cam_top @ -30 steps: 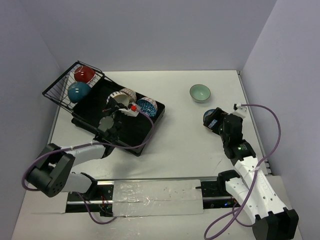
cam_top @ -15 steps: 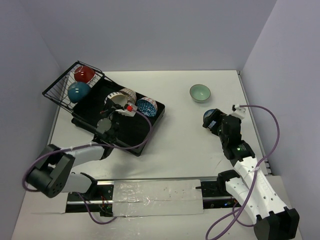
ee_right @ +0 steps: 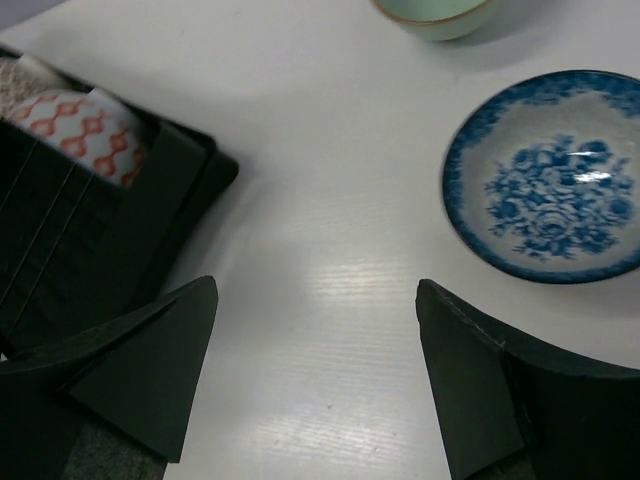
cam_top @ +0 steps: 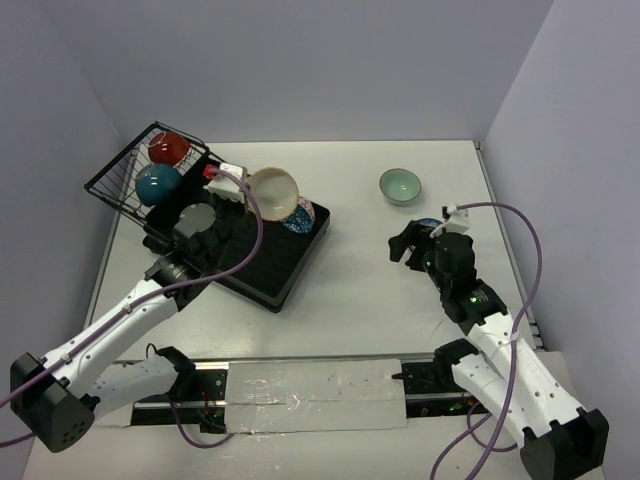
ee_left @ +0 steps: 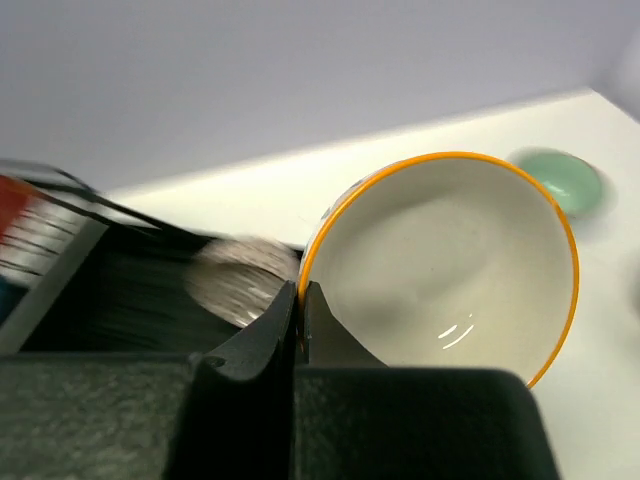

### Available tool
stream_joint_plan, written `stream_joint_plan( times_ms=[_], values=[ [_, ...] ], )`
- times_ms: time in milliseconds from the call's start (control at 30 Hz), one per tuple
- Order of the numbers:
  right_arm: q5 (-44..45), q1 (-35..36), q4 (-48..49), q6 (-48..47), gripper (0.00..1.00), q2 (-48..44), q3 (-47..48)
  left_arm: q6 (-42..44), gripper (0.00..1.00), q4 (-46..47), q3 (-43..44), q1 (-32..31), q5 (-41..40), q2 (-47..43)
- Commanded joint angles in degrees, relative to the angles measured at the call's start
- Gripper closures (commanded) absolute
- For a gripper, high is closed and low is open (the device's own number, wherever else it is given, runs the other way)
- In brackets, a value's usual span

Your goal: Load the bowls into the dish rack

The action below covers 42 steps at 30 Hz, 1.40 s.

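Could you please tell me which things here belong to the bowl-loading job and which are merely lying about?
Job: black ribbed plastic dish rack; orange-rimmed cream ceramic bowl in left gripper; mint green bowl; blue floral bowl; red bowl; teal bowl.
Lying about: purple cables; clear tape strip.

A white table (cam_top: 350, 290) stands enclosed by plain pale lilac walls (cam_top: 300, 70).

Note the cream bowl (ee_left: 450, 270), frame centre in your left wrist view: glossy glaze, two sharp highlights. Blue floral bowl (ee_right: 548, 175), upper right: same glazed sheen. Dish rack (ee_right: 60, 230), left edge: matt black ribbed plastic. Your table (ee_right: 330, 300): smooth white, faint sheen.
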Motion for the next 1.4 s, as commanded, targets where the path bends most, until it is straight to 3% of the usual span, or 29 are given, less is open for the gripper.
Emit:
stream_joint_plan(
  times_ms=[0, 167, 467, 733, 1033, 1367],
  values=[
    [-1.8, 6.6, 2.6, -3.3, 0.13, 1.3, 4.8, -19.4, 1.0, -10.2, 3.2, -5.7, 3.7, 4.1],
    [2.9, 14.8, 1.0, -3.7, 0.15, 6.8, 12.9, -28.2, 1.0, -15.4, 8.1, -7.8, 5.2, 9.6],
    [8.2, 25.3, 0.2, -3.0, 0.23, 22.2, 27.4, -29.9, 1.0, -17.6, 9.5, -9.6, 1.8, 10.7],
    [10.6, 28.3, -4.5, -3.2, 0.33, 34.6, 36.2, -29.3, 1.0, -16.6, 8.4, -9.6, -0.7, 8.8],
    [11.9, 28.8, -5.5, -4.0, 0.5, 39.7, 38.5, -28.0, 1.0, -16.5, 8.0, -9.6, -1.1, 8.6],
    [12.8, 29.4, -5.1, -5.3, 0.8, 41.6, 39.5, -28.3, 1.0, -17.8, 7.8, -9.6, -1.9, 8.8]
  ],
)
